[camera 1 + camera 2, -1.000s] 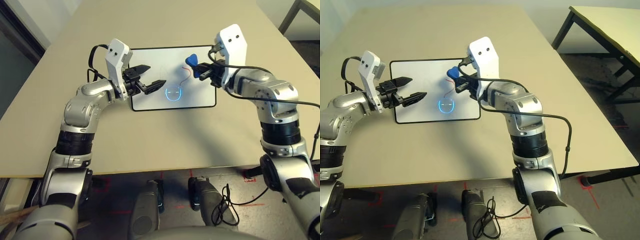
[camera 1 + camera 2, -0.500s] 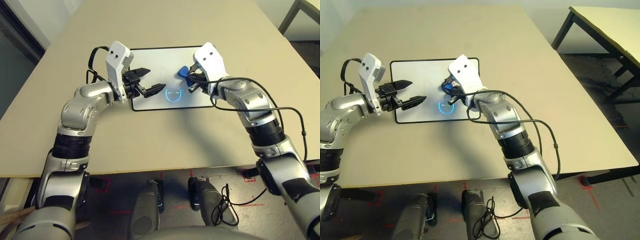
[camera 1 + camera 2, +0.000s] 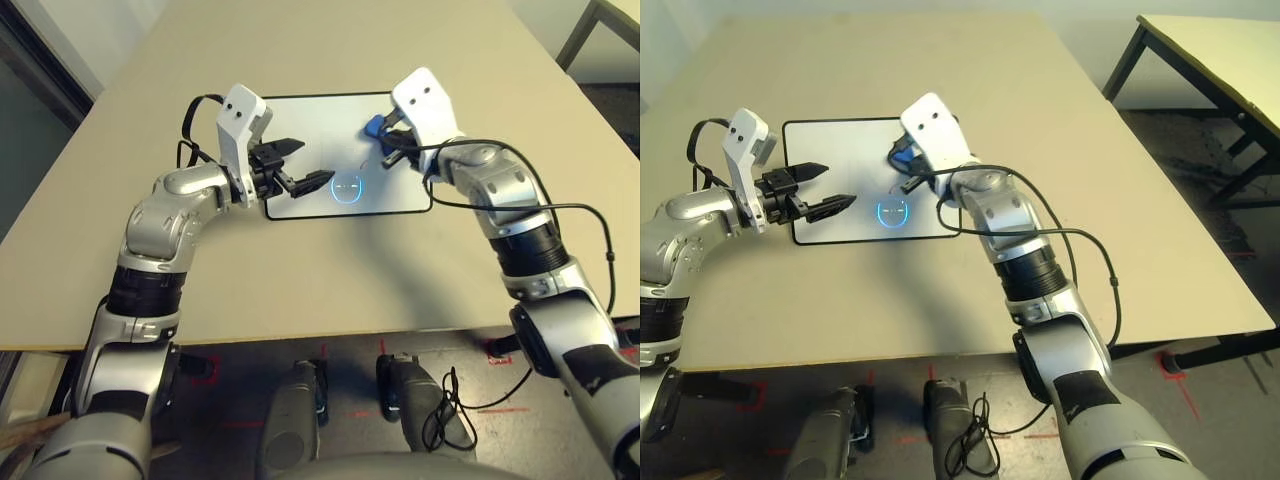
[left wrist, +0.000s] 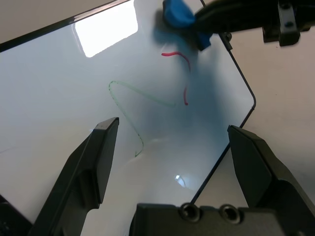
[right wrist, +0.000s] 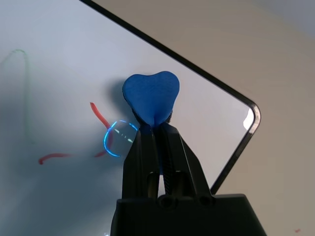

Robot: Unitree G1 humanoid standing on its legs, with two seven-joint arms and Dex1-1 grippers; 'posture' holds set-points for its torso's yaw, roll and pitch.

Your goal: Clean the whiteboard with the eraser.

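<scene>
"On the counter [image 3: 300,285], where does everything lie?"

"The whiteboard [image 3: 320,120] is flat on it, between my two arms. The eraser [image 5: 151,96] is over the board's right part, in my right claw [image 5: 155,125]."

"How firmly have you got it?"

"I have that claw clamped on the blue block, its two fingers nearly together, with the wider, two-lobed end sticking out past the tips. It is not touching the board."

"And the other side?"

"My left claw [image 4: 172,125] is empty, fingers well apart, and I have it above the board's left part."

"Any marks there?"

"I see a red line [image 4: 185,96], broken by gaps, near the eraser, and a thin green line [image 4: 129,120] bent to a point. A glowing blue ring [image 3: 347,187] shows on the surface too, like a reflection."

"Anything beside my working area?"

"Off to the right stands another table [image 3: 1230,60] with dark legs, and a black cable [image 3: 1080,235] loops along my right arm."
</scene>
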